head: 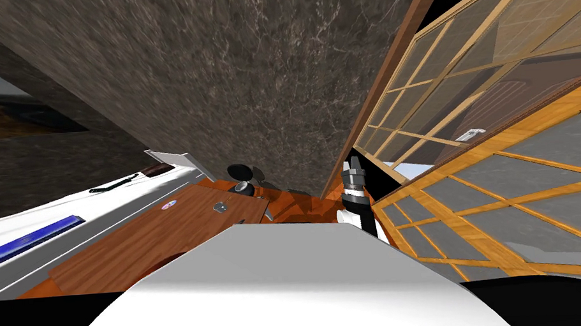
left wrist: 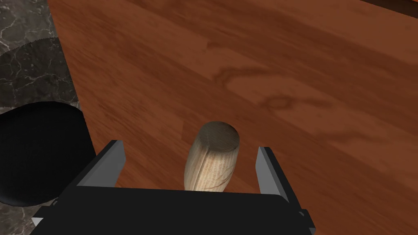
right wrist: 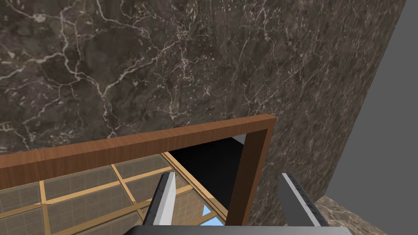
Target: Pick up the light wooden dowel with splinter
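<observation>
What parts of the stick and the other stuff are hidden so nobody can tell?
1. Left wrist view: the dowel has its near end hidden behind the dark body of the left gripper, so its length is unknown. No splinter can be made out.
2. Left wrist view: the black round thing is cut off by the picture's edge and the gripper body.
3. Head view: the small grey object on the wooden table is too small to name.
</observation>
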You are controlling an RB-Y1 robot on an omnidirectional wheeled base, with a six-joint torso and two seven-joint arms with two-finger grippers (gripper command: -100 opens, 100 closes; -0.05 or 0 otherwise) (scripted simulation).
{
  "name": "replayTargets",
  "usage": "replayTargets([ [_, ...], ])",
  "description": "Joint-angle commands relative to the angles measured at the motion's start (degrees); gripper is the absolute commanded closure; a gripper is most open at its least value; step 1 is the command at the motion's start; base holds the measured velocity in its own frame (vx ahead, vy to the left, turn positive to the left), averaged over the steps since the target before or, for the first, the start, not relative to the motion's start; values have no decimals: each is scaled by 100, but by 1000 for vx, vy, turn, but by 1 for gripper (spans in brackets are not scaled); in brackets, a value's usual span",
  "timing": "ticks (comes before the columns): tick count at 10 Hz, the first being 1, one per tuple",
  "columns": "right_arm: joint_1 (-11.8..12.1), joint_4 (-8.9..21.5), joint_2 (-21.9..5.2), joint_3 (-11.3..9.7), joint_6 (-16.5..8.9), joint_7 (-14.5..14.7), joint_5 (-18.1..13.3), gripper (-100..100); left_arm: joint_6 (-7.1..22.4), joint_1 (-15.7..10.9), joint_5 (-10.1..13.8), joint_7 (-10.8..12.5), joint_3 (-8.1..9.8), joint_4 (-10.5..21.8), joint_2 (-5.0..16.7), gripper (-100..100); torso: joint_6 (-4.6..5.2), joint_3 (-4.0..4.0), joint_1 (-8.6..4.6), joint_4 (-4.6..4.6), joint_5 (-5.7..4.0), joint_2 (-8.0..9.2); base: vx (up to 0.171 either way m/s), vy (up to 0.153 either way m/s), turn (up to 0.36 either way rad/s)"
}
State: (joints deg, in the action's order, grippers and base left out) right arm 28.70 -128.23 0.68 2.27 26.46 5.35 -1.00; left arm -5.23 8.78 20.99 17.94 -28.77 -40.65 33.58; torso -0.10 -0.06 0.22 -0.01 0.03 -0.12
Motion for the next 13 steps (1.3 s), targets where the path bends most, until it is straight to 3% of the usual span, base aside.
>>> replayTargets([
  [1, 0, 0, 0, 0, 0, 0, 0, 0, -21, -158, 58, 76, -179, 286, -5, -100, 0, 0, 0, 0, 0, 0, -7, 39, -89],
  [8, 1, 0, 0, 0, 0, 0, 0, 0, 312, -341, 251, 71, -429, 783, 65, -100, -2, -2, -1, -1, 1, -4, -6, 26, -94],
  [11, 1, 0, 0, 0, 0, 0, 0, 0, 345, -341, 261, 61, -434, 795, 77, -100, -3, -4, -12, -2, -1, -6, -2, 11, -26],
  [12, 1, 0, 0, 0, 0, 0, 0, 0, 343, -345, 264, 66, -441, 806, 77, 0, -4, -4, -14, -2, -2, -6, 0, 0, 0],
  [13, 1, 0, 0, 0, 0, 0, 0, 0, 310, -407, 129, -44, -241, 969, -100, -100, -4, -4, -16, -2, -2, -6, 1, 29, 0],
])
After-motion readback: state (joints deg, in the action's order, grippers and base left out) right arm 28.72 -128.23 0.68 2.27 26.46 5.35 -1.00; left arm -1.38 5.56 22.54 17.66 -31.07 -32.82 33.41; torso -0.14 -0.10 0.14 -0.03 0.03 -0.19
